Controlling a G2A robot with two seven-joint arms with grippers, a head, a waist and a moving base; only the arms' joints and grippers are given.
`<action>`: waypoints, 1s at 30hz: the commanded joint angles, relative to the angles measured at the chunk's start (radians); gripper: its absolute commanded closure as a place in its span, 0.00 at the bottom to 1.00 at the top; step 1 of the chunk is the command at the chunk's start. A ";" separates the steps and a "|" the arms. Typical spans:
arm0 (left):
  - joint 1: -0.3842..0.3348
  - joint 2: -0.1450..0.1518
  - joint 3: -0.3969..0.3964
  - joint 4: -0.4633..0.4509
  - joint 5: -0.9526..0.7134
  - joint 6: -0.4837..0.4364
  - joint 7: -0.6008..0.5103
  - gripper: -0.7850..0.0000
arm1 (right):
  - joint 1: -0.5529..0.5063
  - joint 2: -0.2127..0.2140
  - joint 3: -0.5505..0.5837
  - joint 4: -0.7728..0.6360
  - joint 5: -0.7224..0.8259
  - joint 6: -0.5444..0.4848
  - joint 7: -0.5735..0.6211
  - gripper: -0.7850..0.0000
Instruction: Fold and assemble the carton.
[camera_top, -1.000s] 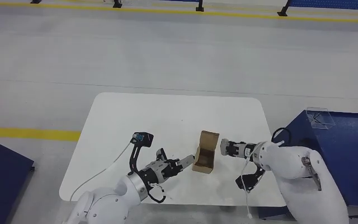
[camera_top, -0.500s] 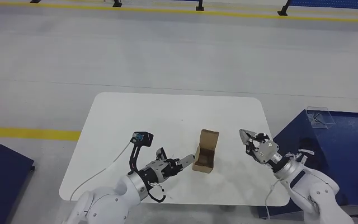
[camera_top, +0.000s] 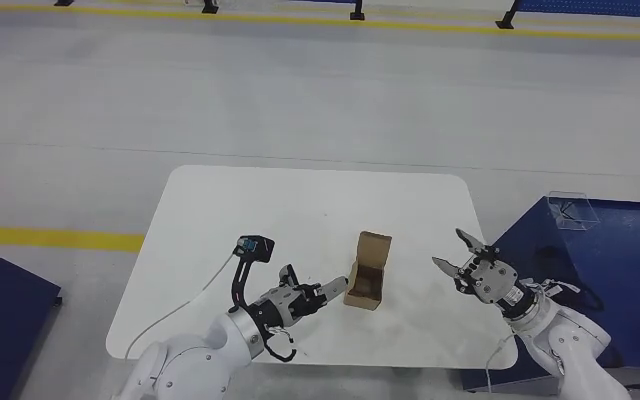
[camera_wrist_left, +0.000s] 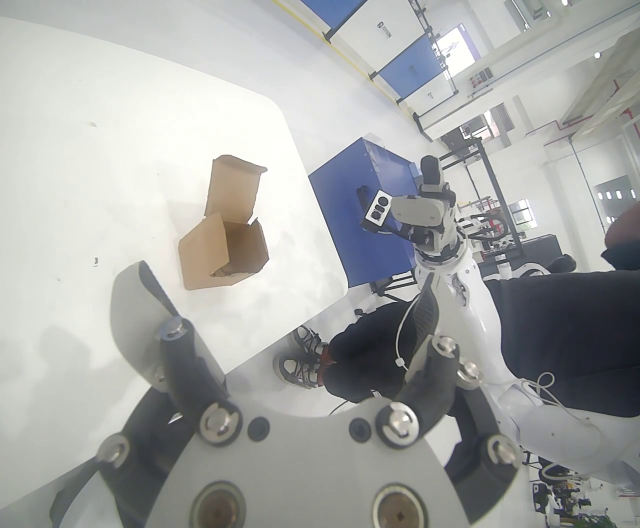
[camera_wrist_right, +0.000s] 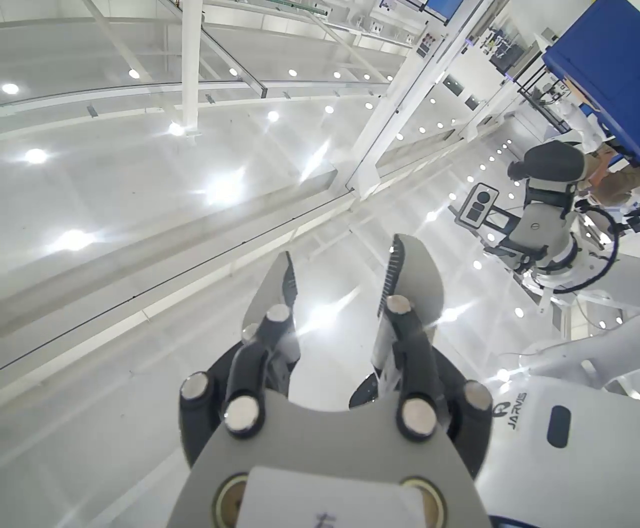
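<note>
Where the small brown cardboard carton (camera_top: 367, 272) stands: we see it upright on the white round-cornered table (camera_top: 300, 205), right of the middle and towards the near edge, with its top open and its lid flap raised.
Our left gripper (camera_top: 333, 289): we hold it low over the table, just beside the carton's left side. Its jaws are wide apart with nothing between them.
Our right gripper (camera_top: 452, 250): we hold it tilted upward over the table's right edge, well apart from the carton. Its jaws are apart and empty.

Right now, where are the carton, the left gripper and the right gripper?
carton (camera_top: 372, 250), top view, raised lid flap.
left gripper (camera_wrist_left: 286, 278), left wrist view, between its fingertips.
right gripper (camera_wrist_right: 342, 250), right wrist view, between its fingertips.
</note>
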 joint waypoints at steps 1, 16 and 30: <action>0.000 0.000 0.000 0.000 0.000 0.000 0.000 0.00 | 0.000 0.000 0.000 0.000 0.000 0.000 0.000 0.00; 0.001 0.000 0.000 0.002 0.000 -0.002 0.003 0.00 | 0.003 0.000 0.006 -0.004 -0.011 -0.010 -0.003 0.00; -0.276 -0.039 0.200 0.259 0.131 0.074 -0.080 0.00 | -0.135 0.051 0.179 -0.216 -0.833 -0.083 0.133 0.00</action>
